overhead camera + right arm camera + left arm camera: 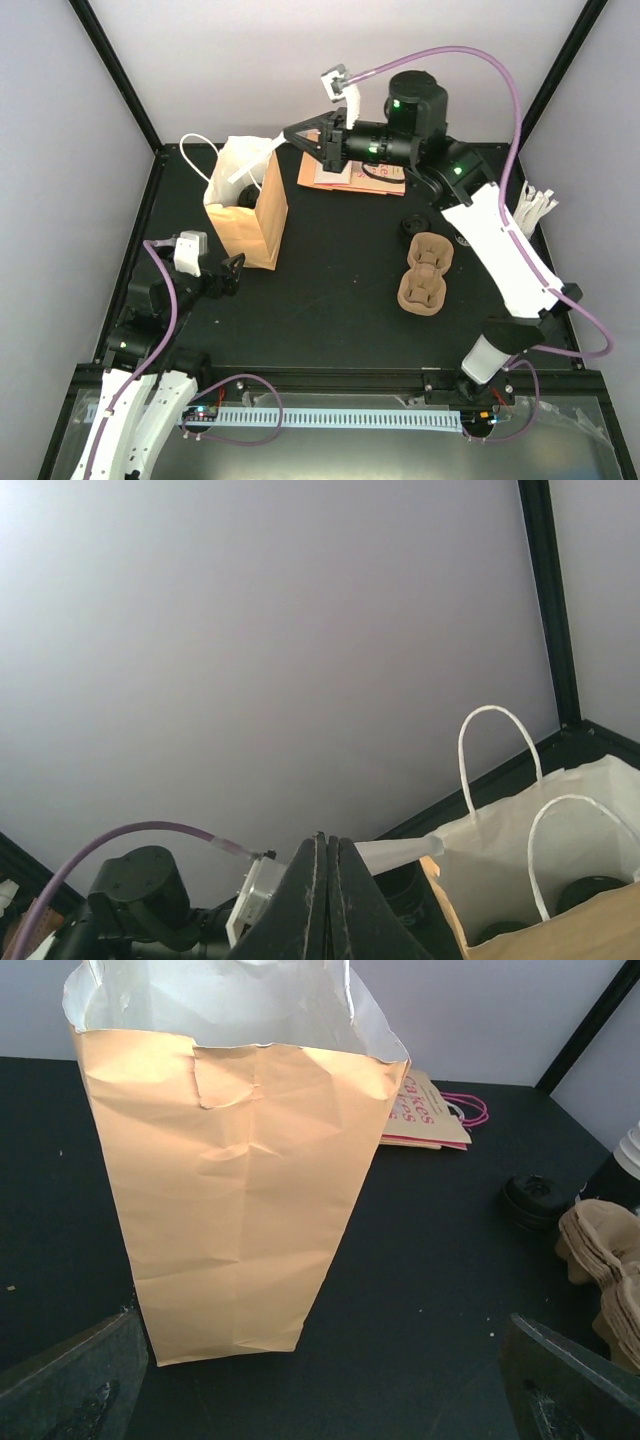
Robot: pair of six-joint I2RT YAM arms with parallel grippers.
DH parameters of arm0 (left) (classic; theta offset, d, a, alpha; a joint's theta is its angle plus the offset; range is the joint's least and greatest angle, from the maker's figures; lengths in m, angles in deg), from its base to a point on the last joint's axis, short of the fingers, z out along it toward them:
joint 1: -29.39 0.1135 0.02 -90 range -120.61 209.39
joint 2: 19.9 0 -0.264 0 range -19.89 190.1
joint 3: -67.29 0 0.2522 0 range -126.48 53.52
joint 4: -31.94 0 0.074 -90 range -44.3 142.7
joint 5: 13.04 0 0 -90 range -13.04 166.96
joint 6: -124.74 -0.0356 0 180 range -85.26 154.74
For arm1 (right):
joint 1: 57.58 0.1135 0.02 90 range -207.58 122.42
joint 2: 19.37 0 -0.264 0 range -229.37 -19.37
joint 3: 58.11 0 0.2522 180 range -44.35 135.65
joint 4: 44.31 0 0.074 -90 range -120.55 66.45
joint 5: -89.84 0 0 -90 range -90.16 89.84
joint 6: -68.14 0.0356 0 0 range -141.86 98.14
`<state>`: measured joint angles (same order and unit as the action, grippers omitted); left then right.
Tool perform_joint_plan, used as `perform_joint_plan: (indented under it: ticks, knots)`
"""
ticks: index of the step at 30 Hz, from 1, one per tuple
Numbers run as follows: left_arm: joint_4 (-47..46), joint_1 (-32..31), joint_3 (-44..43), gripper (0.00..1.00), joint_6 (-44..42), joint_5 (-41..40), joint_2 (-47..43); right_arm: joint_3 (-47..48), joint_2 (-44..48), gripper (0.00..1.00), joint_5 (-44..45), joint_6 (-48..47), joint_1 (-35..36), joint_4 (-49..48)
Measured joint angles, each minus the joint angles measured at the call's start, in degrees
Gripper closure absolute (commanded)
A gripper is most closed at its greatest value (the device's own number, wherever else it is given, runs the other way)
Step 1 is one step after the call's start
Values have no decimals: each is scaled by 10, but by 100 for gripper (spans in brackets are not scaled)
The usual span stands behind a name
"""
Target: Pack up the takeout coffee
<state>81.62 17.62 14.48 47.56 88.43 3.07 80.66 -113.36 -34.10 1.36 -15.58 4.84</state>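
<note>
The takeout coffee (245,197) sits down inside the upright brown paper bag (265,215), with only its dark round top showing through the open mouth. The right gripper (288,137) hangs at the bag's far rim, fingers pressed together. A white paper-wrapped straw is pinched between them. The left gripper (232,268) stands wide open near the bag's front face, holding nothing. A black round lid (413,222) lies on the table (340,300) near the pulp cup carrier (427,272).

bright, even light; the paper bag (230,1210) glares orange, shadows faint.
</note>
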Motion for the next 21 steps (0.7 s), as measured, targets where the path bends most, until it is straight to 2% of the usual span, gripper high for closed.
perform_joint_plan:
  ticks: [12, 14, 16, 17, 19, 21]
  knots:
    - [0, 0, 0, 1, 3, -6, 0, 49, -98, 99, 134, -52, 50, 27]
    - [0, 0, 0, 1, 3, -7, 0, 55, -110, 96, 155, -63, 57, 34]
    - [0, 0, 0, 1, 3, -7, 0, 58, -120, 76, 169, -72, 63, 37]
    - [0, 0, 0, 1, 3, -8, 0, 62, -126, 61, 174, -81, 65, 40]
    - [0, 0, 0, 1, 3, -8, 0, 70, -136, 37, 181, -85, 69, 42]
    - [0, 0, 0, 1, 3, -8, 0, 76, -143, 23, 185, -91, 72, 43]
